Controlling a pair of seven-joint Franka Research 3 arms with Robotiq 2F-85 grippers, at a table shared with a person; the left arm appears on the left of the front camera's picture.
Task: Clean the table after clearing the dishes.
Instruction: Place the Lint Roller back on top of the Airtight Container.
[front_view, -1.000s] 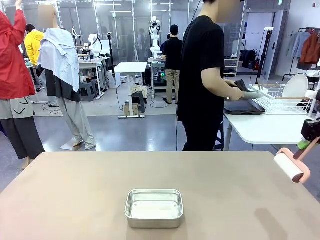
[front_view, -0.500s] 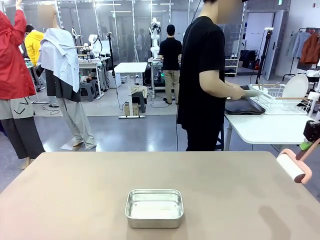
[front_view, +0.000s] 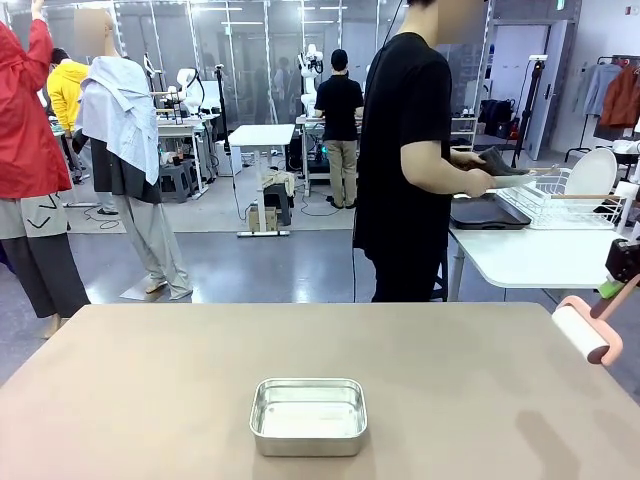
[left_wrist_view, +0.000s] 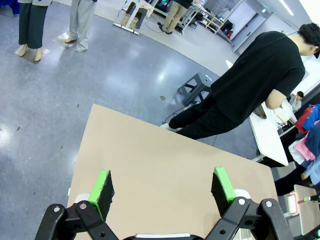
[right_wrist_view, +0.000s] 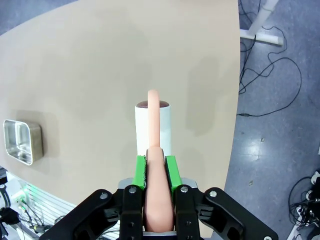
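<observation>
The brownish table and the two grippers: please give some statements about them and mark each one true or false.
1. The right gripper is shut on the pink-handled white lint roller. True.
2. The left gripper is shut. False: its jaws stand wide open and hold nothing.
3. A small rectangular steel pan sits on the brownish-taupe table. True.
4. The roller's white roll is pressed onto the table top. False: it hangs above the table's right edge.
5. The person in black faces the brownish table. False: the person is turned to the white side table.
</observation>
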